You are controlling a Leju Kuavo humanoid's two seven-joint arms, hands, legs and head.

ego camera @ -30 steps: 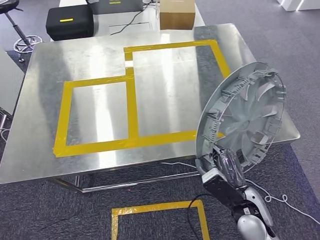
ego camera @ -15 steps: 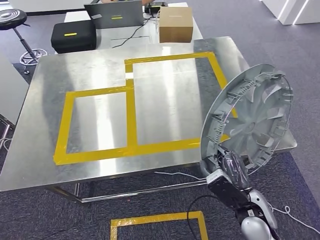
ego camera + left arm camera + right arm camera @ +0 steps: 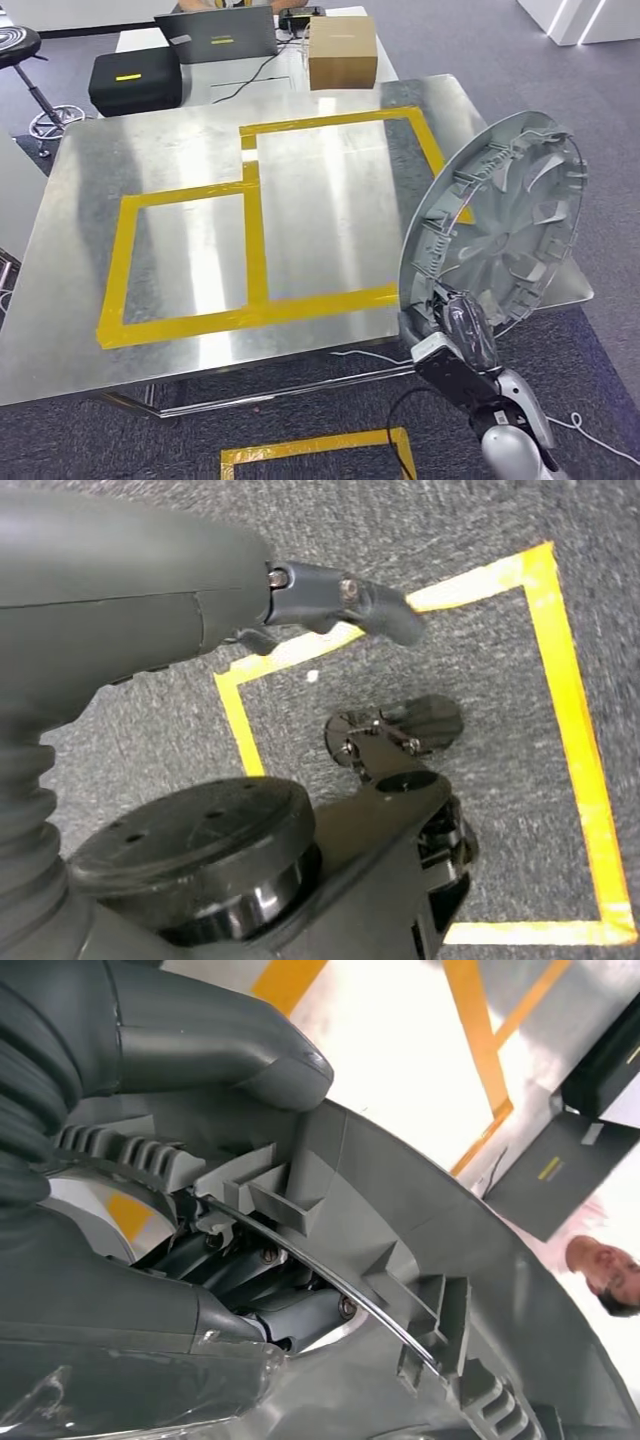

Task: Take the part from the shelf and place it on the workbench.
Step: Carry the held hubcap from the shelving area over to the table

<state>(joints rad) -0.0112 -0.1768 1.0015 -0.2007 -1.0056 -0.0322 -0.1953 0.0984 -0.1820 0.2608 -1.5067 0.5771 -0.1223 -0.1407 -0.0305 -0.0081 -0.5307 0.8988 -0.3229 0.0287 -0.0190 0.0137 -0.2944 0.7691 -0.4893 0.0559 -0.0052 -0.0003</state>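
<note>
The right hand (image 3: pixel 456 330) grips the grey hubcap (image 3: pixel 498 225) by its lower rim, holding it up on edge and tilted, ribbed inner side showing, over the near right corner of the steel counter (image 3: pixel 75 250). Yellow tape rectangles (image 3: pixel 253 240) mark the counter top. The left hand (image 3: pixel 332 595) hangs low over grey carpet with a yellow tape square (image 3: pixel 573 740), holding nothing, its fingers apart. A cardboard box (image 3: pixel 342 50) and a black case (image 3: pixel 136 78) sit on a table beyond
</note>
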